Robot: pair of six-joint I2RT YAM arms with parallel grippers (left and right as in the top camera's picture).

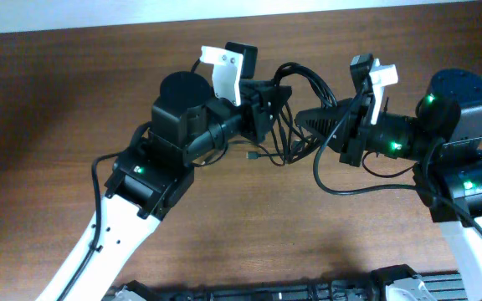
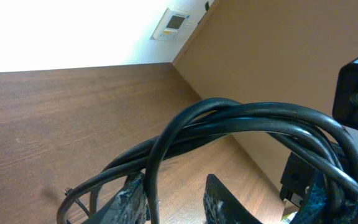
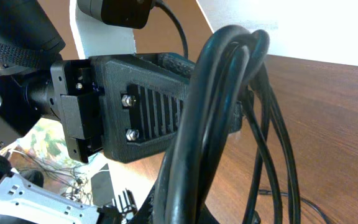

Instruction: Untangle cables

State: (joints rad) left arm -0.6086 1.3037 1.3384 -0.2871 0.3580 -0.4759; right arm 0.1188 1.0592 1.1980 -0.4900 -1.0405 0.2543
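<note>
The cables (image 1: 308, 79) are a bundle of black cords, looped and lifted off the table between my two grippers. Some strands trail down to the table, with a small plug end (image 1: 252, 155). My left gripper (image 1: 273, 104) has its fingers (image 2: 179, 202) apart. The bundle (image 2: 260, 115) arches over them, and one strand hangs between them against the left finger. My right gripper (image 1: 310, 121) is shut behind the thick bundle (image 3: 222, 93), which hides most of its fingers (image 3: 185, 208). The left gripper's black body (image 3: 142, 106) sits just behind the bundle.
The table is brown wood (image 1: 74, 92) and meets a light wall at the back edge. A thicker black wire (image 1: 350, 188) fixed to the right arm loops over the table. Black equipment (image 1: 308, 293) lies along the front edge.
</note>
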